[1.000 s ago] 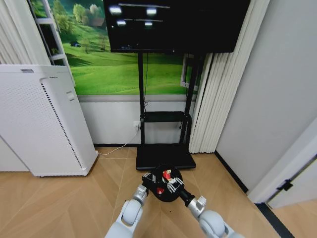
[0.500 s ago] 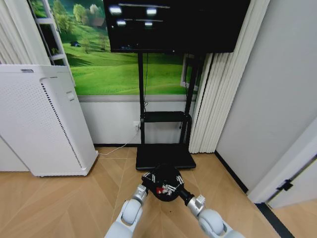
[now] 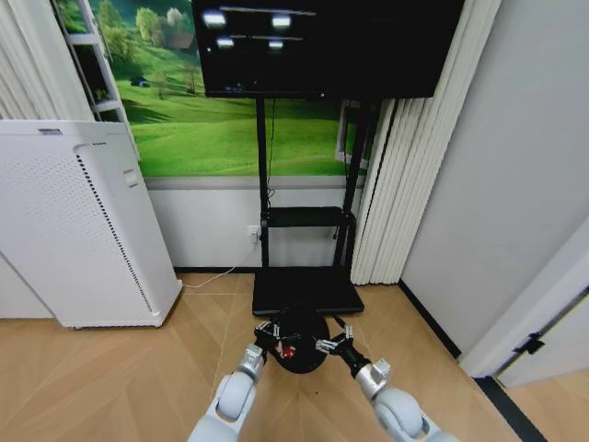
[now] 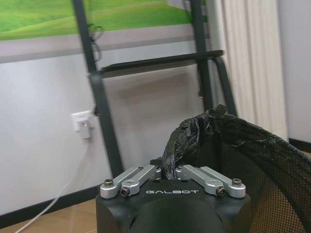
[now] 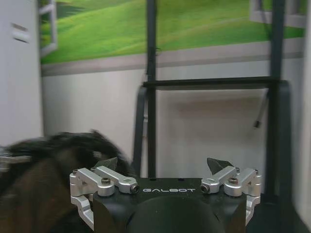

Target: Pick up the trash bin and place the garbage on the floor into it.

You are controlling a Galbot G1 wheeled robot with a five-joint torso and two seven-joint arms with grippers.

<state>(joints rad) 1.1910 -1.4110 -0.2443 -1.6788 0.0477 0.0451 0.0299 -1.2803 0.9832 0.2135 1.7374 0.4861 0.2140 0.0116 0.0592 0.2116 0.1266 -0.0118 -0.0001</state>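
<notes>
1. Trash bin (image 3: 296,339) is hanging low in the middle of the head view, at about 6 o'clock from the black stand base (image 3: 307,291), held above the floor (image 3: 110,378) instead of standing on it.
2. Left gripper (image 3: 266,333) is meeting the bin's rim at its 9 o'clock side; in the left wrist view its fingers (image 4: 167,167) are pinched together on the crumpled black liner (image 4: 192,133) and mesh edge, so it is clamped on the bin.
3. Holding by the rim is probably keeping the mouth facing up and open, which suits dropping litter in from above.
4. Red garbage (image 3: 287,351) is lying inside the bin, near the left gripper's side; I cannot tell which item it is, nor whether others are lying beneath it.
5. Right gripper (image 3: 333,345) is sitting just beside the bin at its 3 o'clock side. In the right wrist view its fingers (image 5: 217,165) are standing well apart with only the far wall showing between them, so it is open and gripping nothing.
6. Bare parquet is surrounding the bin, with no litter showing on it, so the task is looking close to finished.
7. White perforated appliance (image 3: 74,221) is standing well apart at 10 o'clock.
</notes>
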